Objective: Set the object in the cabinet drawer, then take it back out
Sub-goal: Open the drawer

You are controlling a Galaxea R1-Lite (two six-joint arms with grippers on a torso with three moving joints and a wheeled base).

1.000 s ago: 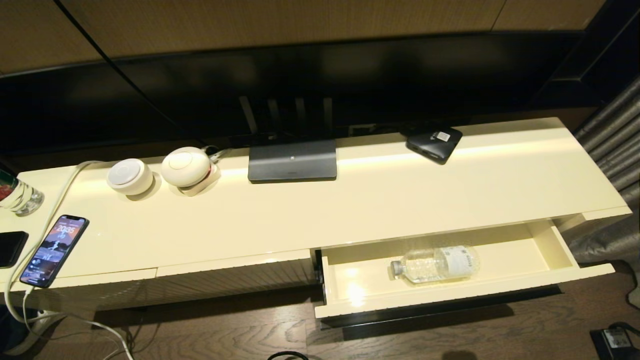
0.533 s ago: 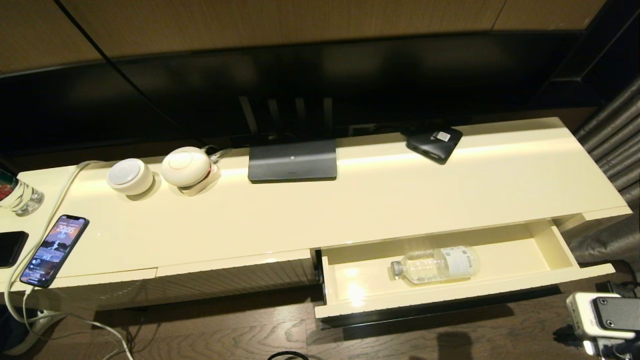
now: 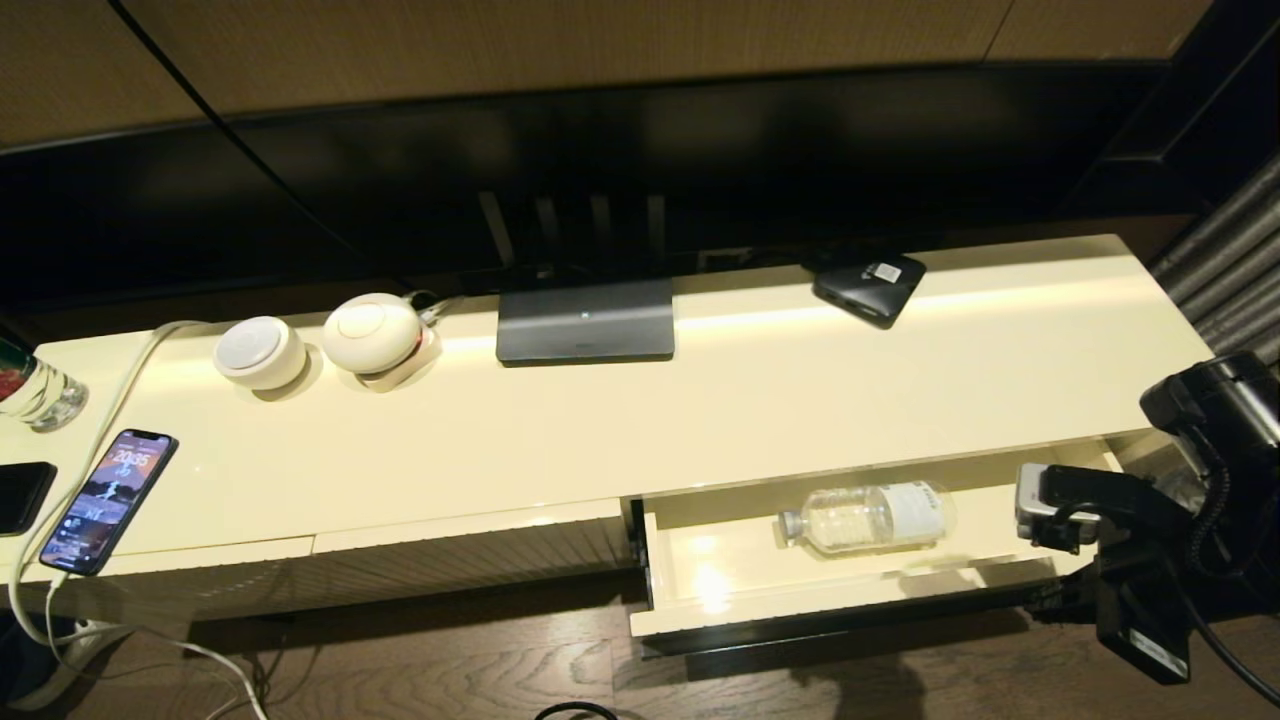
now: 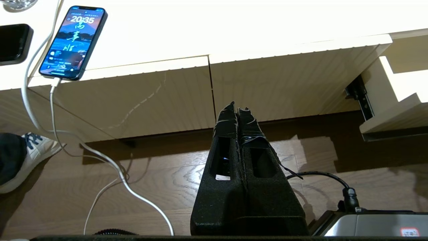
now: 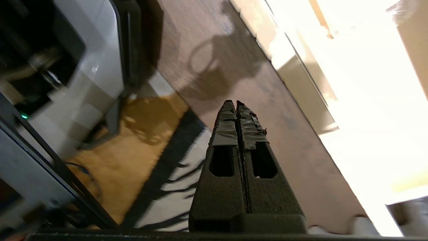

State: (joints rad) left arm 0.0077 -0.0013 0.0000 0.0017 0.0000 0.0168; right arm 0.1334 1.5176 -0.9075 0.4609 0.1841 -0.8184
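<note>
The object, a small clear water bottle [image 3: 865,518], lies on its side in the open cabinet drawer [image 3: 720,560], cap toward the left. My right arm [image 3: 1130,500] reaches in at the drawer's right end and hides that end. Its gripper [image 5: 235,102] is shut and empty, pointing down at the wooden floor beside the drawer's cream front [image 5: 301,83]. The fingertips show in the head view. My left gripper [image 4: 237,107] is shut and empty too, low over the floor in front of the closed ribbed panels [image 4: 274,87], with the open drawer's left end [image 4: 384,117] off to one side.
On the cabinet top stand a lit phone [image 3: 108,500] on a white cable, a glass bottle [image 3: 35,390], two round white devices [image 3: 310,345], a grey router and a black box [image 3: 868,285]. A curtain [image 3: 1235,270] hangs at the right. A shoe [image 4: 23,157] is on the floor.
My right arm has come up from the lower right to the drawer's right end. The bottle has shifted a little toward the back of the drawer.
</note>
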